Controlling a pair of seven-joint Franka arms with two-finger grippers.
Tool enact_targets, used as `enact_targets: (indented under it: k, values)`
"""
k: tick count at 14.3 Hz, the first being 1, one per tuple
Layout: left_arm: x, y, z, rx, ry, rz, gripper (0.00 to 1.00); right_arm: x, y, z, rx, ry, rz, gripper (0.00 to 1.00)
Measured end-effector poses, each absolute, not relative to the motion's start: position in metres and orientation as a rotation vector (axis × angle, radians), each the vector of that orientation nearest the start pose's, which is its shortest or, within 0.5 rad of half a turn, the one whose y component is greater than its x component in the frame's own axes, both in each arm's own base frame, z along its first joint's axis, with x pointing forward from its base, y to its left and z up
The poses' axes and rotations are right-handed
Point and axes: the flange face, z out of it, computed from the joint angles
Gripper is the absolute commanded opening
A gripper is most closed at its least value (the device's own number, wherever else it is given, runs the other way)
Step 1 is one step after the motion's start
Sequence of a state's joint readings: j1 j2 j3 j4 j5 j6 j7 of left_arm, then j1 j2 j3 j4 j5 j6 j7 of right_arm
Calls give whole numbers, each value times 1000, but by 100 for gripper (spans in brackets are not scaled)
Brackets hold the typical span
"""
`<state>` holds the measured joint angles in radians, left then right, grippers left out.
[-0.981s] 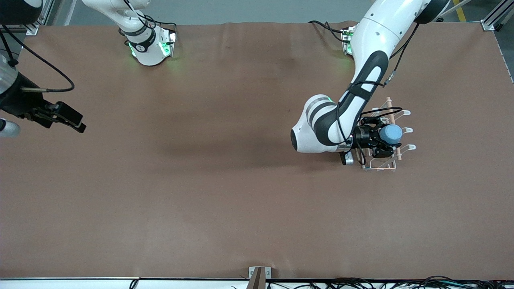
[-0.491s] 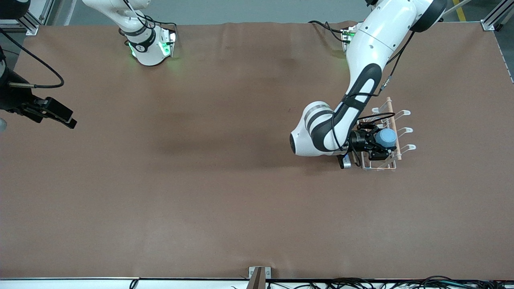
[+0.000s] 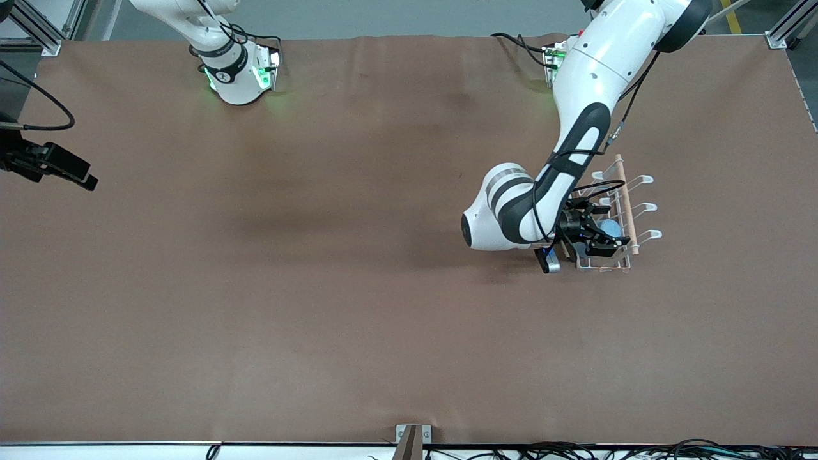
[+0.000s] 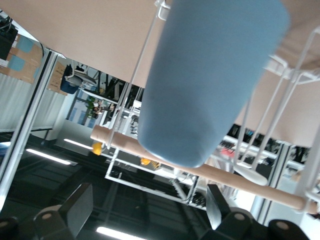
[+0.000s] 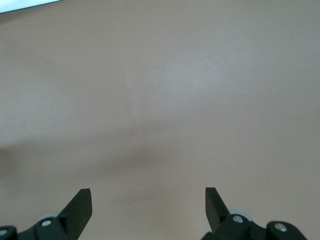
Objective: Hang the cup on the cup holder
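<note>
The light-blue cup (image 3: 612, 228) sits upside down among the prongs of the white wire cup holder (image 3: 644, 207), next to its wooden rod (image 3: 624, 191), toward the left arm's end of the table. In the left wrist view the cup (image 4: 210, 80) hangs on the rack wires (image 4: 280, 100) above the rod (image 4: 250, 184). My left gripper (image 3: 604, 225) is over the rack, open, its fingers (image 4: 75, 212) apart from the cup on both sides. My right gripper (image 3: 77, 176) is open and empty at the right arm's end of the table, over bare brown table (image 5: 165, 100).
The brown table cover (image 3: 332, 287) fills the middle. The left arm's elbow (image 3: 498, 211) hangs low beside the rack. A metal bracket (image 3: 412, 437) sits at the table's edge nearest the front camera.
My left gripper has come down with the cup into the rack and opened off it. The right gripper has drawn away toward its end of the table.
</note>
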<state>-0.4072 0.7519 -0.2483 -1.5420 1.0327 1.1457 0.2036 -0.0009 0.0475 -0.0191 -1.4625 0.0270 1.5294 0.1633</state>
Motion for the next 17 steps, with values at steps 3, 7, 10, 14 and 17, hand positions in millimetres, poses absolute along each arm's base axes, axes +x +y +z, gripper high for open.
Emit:
enact_targets:
  k: [3, 7, 10, 14, 17]
  values:
    - [564, -266, 278, -1890, 815, 806, 100, 563, -11, 647, -3102, 271, -31, 99]
    - [583, -255, 367, -2208, 517, 634, 100, 548, -15, 651, -3100, 272, -55, 99]
    - [591, -244, 418, -2437, 223, 512, 100, 545, -16, 652, -3100, 262, -64, 100]
    - [609, -199, 500, -2765, 22, 393, 100, 546, -12, 651, -3102, 243, -61, 100]
    - [607, -136, 572, -2871, -131, 251, 100, 546, -12, 650, -3102, 243, -58, 100]
